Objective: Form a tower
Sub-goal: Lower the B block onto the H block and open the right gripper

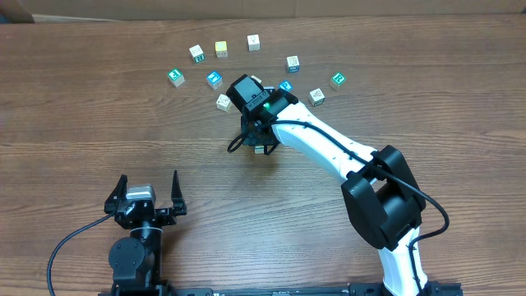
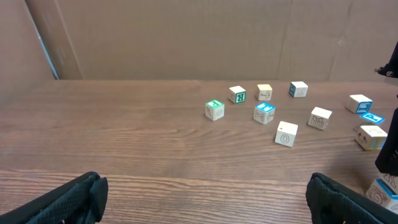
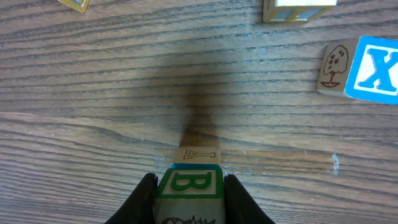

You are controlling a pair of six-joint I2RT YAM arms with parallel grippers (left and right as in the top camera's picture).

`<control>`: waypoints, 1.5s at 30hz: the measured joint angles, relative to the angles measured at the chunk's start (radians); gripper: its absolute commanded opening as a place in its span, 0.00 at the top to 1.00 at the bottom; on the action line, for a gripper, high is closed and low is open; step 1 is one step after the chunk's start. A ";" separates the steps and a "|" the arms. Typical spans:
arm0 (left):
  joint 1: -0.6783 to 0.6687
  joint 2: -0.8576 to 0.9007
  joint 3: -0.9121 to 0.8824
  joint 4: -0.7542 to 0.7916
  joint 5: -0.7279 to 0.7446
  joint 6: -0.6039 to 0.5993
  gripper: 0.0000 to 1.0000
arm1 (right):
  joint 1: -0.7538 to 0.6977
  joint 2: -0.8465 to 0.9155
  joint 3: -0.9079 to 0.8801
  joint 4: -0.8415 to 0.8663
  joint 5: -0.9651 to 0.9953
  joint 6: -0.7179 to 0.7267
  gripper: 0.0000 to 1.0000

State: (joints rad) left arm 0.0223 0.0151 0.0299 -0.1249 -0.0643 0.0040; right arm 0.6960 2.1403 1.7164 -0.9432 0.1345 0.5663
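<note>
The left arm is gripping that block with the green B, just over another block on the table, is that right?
No, the right arm holds it. The right wrist view shows its jaws shut on the green B block above a pale block; overhead, the left arm rests with jaws open and empty.

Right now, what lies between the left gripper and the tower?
Only bare table separates the left gripper from the tower, as the overhead view shows.

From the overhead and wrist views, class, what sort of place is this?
Probably a robotics lab bench: a wooden table, a white robot arm over it, scattered letter cubes, a cardboard wall behind.
</note>
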 measured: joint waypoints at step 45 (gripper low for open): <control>0.000 0.000 0.000 0.000 0.000 0.000 0.00 | 0.000 0.001 0.000 -0.008 0.000 0.036 0.69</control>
State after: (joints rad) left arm 0.0223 0.0151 0.0299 -0.1253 -0.0643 0.0040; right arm 0.6960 2.1414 1.7164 -0.9512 0.1345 0.6025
